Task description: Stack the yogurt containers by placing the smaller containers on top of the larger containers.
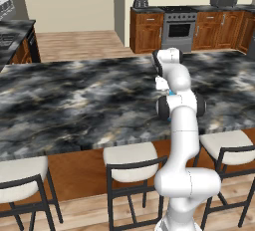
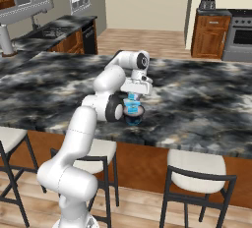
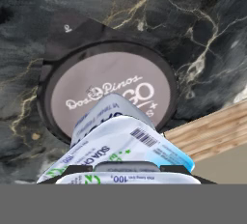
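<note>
Dark marble surface (image 2: 206,104), near front edge: claw (image 2: 132,105) pinches light-blue cup (image 2: 131,107) directly above wide dark-rimmed tub (image 3: 112,89), pale pinkish-grey top; contact unclear.

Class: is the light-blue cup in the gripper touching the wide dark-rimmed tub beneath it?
Cannot tell. In the hand view the cup overlaps the tub; the right base view is too small to show contact or gap.

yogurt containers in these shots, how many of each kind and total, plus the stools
light-blue yogurt cups, one held in the pincer above the tub: 2
wide dark-rimmed tub on the marble counter: 1
yogurt containers in total: 3
white-seated stools at the counter: 3
</note>
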{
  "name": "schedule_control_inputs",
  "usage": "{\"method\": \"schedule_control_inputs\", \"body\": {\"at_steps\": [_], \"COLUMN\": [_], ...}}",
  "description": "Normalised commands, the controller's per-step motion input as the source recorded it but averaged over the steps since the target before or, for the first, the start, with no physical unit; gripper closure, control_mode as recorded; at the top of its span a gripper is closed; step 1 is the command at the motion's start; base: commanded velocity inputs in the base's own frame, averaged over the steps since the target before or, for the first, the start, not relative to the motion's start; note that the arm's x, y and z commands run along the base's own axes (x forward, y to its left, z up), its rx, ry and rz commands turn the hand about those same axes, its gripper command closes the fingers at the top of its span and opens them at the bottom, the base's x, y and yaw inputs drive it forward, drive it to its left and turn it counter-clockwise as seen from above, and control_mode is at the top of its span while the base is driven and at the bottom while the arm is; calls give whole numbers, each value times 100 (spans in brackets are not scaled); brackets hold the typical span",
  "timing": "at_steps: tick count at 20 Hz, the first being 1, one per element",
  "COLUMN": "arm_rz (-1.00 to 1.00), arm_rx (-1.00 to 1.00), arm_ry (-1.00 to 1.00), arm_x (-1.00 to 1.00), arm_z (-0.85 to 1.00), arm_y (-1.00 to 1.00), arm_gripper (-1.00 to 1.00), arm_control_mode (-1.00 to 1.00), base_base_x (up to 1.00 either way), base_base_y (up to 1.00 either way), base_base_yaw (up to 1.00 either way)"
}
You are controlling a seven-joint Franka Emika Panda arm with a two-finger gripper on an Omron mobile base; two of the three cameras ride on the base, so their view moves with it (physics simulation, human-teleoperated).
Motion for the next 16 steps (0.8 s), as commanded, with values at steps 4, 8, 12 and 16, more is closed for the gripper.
{"method": "schedule_control_inputs", "body": {"at_steps": [4,8,12,16], "arm_rz": [-1,-1,-2,-3], "arm_rx": [0,0,0,0], "arm_ry": [0,0,0,-3], "arm_x": [2,0,-6,-9], "arm_z": [-12,-14,-20,-22], "arm_y": [0,0,0,0], "arm_gripper": [100,100,100,100], "arm_control_mode": [-100,-100,-100,-100], "base_base_x": [0,0,0,0], "base_base_y": [0,0,0,0], "base_base_yaw": [0,0,0,0]}}
